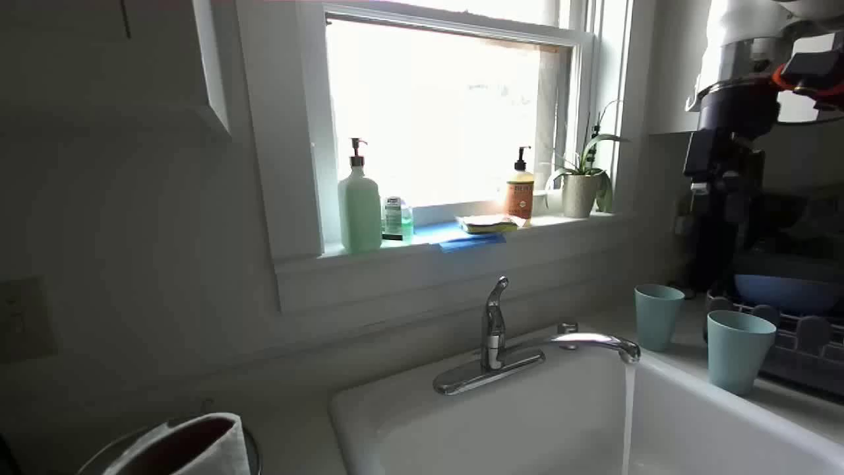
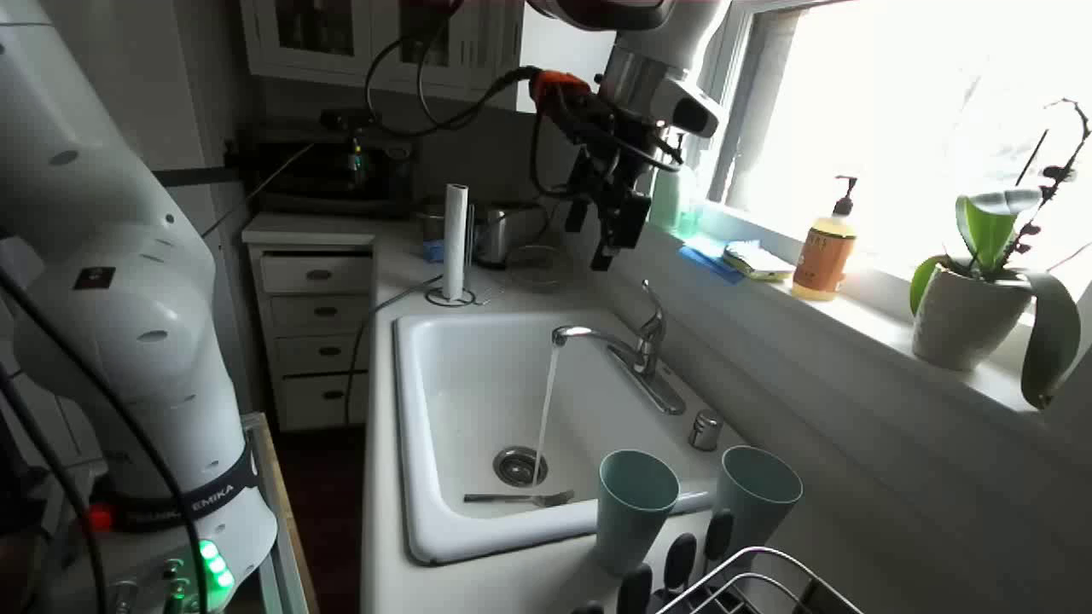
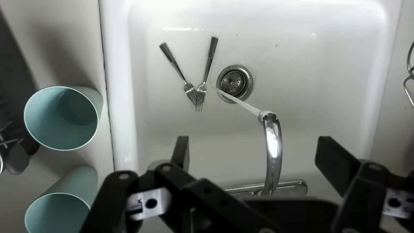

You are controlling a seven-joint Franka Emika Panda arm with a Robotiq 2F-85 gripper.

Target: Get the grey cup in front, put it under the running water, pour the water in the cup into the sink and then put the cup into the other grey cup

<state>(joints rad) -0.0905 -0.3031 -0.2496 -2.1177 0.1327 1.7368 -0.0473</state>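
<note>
Pincer (image 3: pixel 253 142): one, black, jaws spread wide apart, holding nothing. It hangs above the sink (image 3: pixel 307 64), clear of the faucet (image 3: pixel 273 145) in both exterior views; in the wrist view the faucet shows through the gap, lower down.

Outer cup (image 3: pixel 64 119): grey-green, upright, mouth up, on the counter (image 2: pixel 503 588) just beside the sink's rim.

Inner cup (image 3: pixel 59 213): a match for it, upright on the same counter, nearer the wall (image 2: pixel 810 401), the two standing apart.

Running water (image 3: pixel 239 103): a thin whitish stream from the faucet, falling into the sink and landing near the drain (image 3: pixel 233 82).

Fork (image 3: pixel 177 68) and second fork (image 3: pixel 209 61): lying on the sink floor, tines overlapping, handles spread.

Dish rack (image 1: pixel 812 335): just beside the cups, with a blue bowl (image 1: pixel 788 293) apparently resting in it; this corner is too dark to be sure.

Paper roll (image 2: pixel 455 243): white, upright on the counter, at the opposite end of the sink from the cups.

Window sill (image 1: pixel 550 221): bears, in an exterior view, a green pump bottle (image 1: pixel 360 211), a small bottle (image 1: pixel 393 218) beside it, a sponge (image 1: pixel 488 225), an orange-labelled soap bottle (image 1: pixel 519 198) and a potted plant (image 1: pixel 579 196).
</note>
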